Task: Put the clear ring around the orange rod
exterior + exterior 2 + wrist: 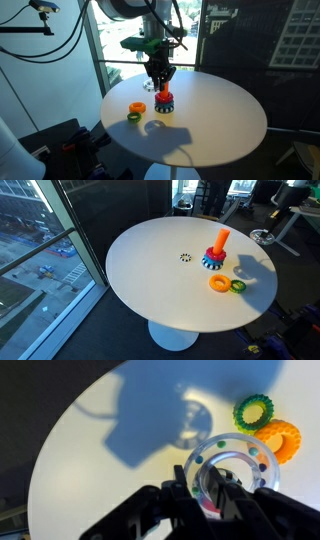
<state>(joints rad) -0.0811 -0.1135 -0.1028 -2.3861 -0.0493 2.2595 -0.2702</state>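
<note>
In the wrist view my gripper [205, 485] is shut on the left rim of the clear ring [243, 460], one finger inside and one outside, holding it above the table. In an exterior view the gripper [158, 76] hangs just above and beside the orange rod [165, 94], which stands on its stack of coloured rings. The rod also shows in an exterior view [221, 241] with my gripper in frame, and a small clear ring [185, 257] lies on the table there. The rod is out of the wrist view.
A loose orange ring [137, 107] [218, 282] [281, 438] and a green ring [134, 117] [238, 285] [253, 410] lie side by side near the rod on the round white table [220, 125] [140, 280]. Windows stand behind the table.
</note>
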